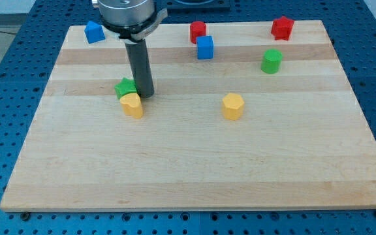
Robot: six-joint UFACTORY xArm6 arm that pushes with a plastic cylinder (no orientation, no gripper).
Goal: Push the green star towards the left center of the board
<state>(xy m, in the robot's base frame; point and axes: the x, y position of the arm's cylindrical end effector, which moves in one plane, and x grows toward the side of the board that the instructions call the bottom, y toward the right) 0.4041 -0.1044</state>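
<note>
The green star (125, 87) lies on the wooden board (188, 163) left of the middle. My tip (143, 96) rests right against the star's right side. A yellow block (132, 104) sits just below the star and touches or nearly touches it. The rod rises from the tip to the arm's end at the view's top.
A blue block (94, 31) sits at the top left. A red block (198, 31) and a blue cube (205, 47) sit at the top middle. A red block (282, 27) and a green block (271, 61) sit at the top right. A yellow block (233, 106) lies right of centre.
</note>
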